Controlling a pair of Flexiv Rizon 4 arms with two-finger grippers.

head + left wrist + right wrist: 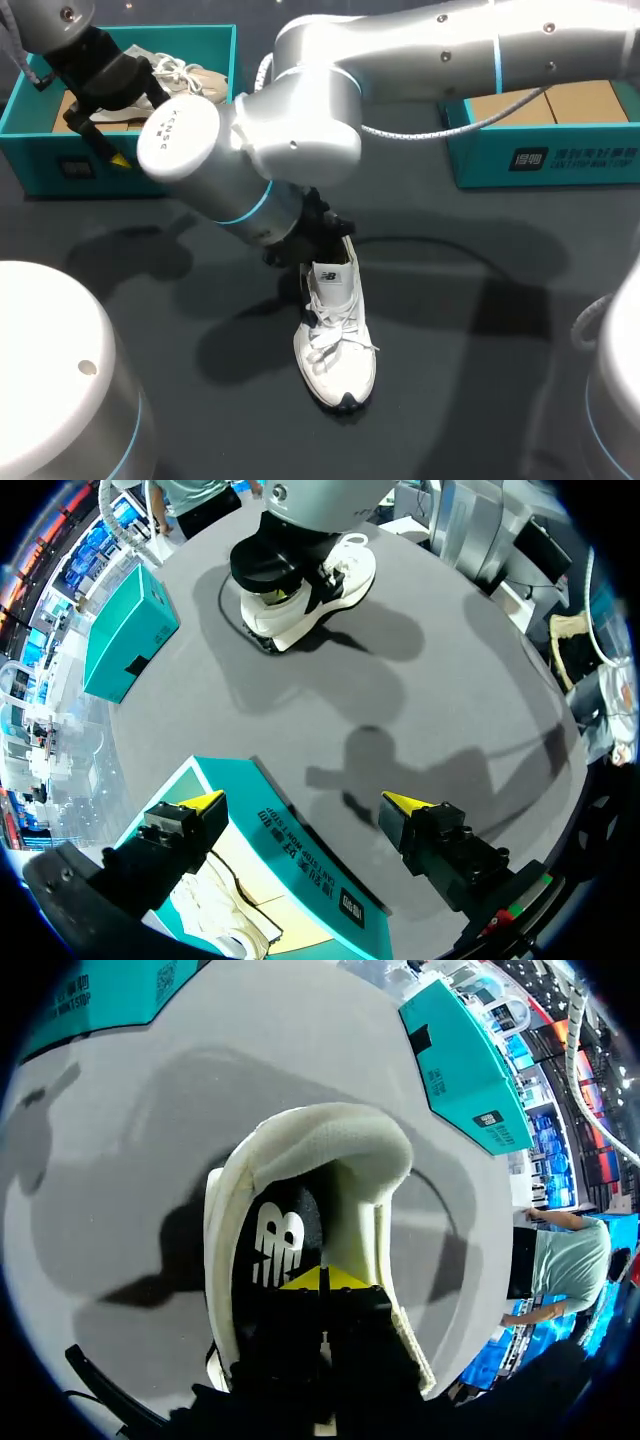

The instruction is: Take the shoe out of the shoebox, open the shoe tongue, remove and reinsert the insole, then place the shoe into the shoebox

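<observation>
Bench [480, 380] surface, dark grey, runs open on every side of a white sneaker [337, 345] that stands upright near the middle. Its toe points toward the robot and its heel points away. It is well apart from both boxes at the far edge.

The right arm [400, 50] comes in from the right and reaches past the middle to the sneaker's heel. The right end effector [322, 1278] is down inside the padded collar, its yellow tips drawn together into a narrow point over the dark insole [275, 1245]. Whether anything is pinched between the tips cannot be told.

At the far left edge sits a teal shoebox [40, 160] holding a beige laced shoe [195, 80]. The left end effector [305, 802] hovers above this box's front wall with its fingers spread wide. One finger is over the box and the other over the bench, and they hold nothing.

At the far right edge sits a second teal shoebox [560, 155], with brown cardboard [580, 100] showing inside.
</observation>
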